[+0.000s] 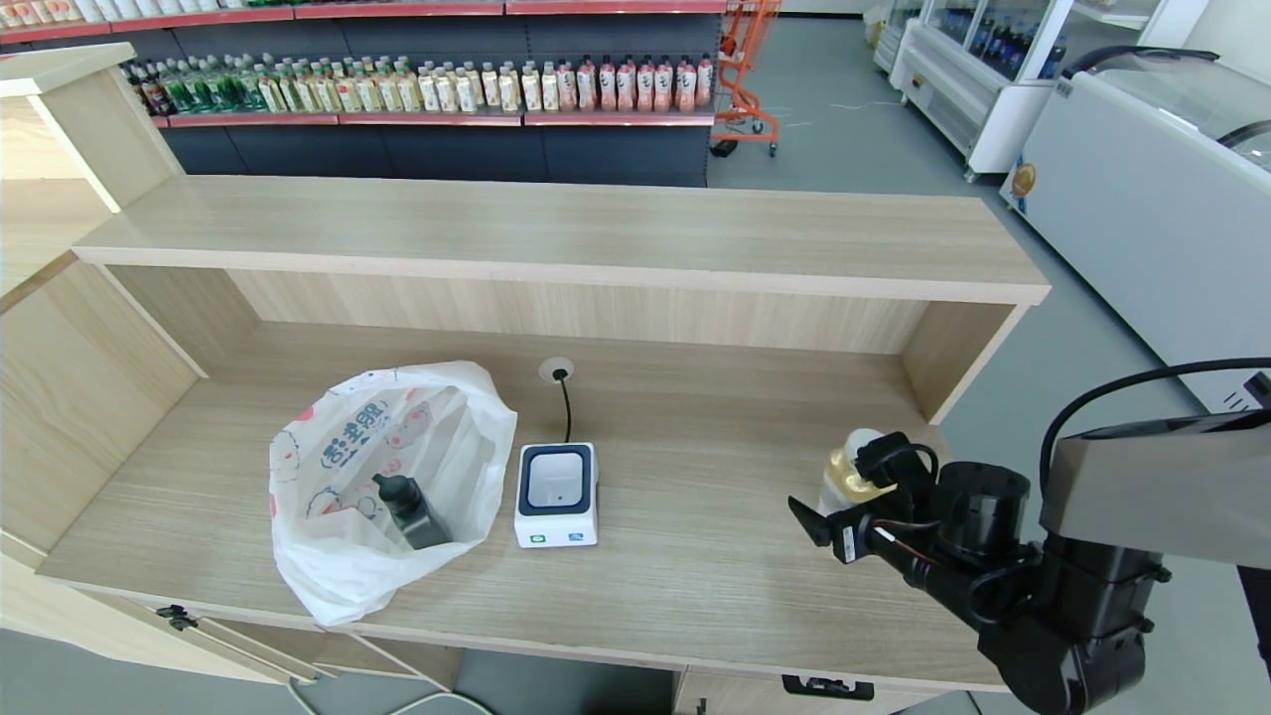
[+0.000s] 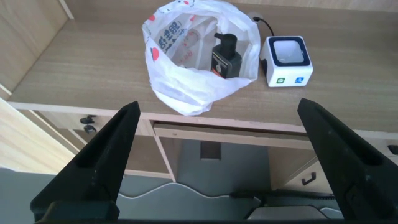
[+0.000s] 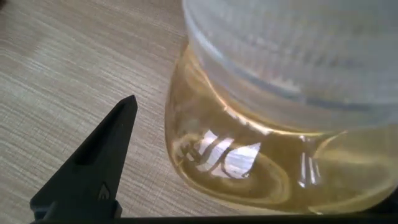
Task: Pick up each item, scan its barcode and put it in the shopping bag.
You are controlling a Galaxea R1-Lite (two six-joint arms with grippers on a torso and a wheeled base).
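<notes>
Dark bottle (image 2: 225, 57) inside white shopping bag (image 2: 180, 81), scanner (image 2: 286, 60) just beside.

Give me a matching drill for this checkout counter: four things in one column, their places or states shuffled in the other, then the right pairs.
Things:
1. dark bottle
2. scanner
3. amber bottle
4. left claw

Places or states:
A. open, out in front of the counter
B. inside the shopping bag
C. on the right part of the counter
D. on the counter, between the shopping bag and the amber bottle

Pairs: 1-B, 2-D, 3-C, 4-A
</notes>
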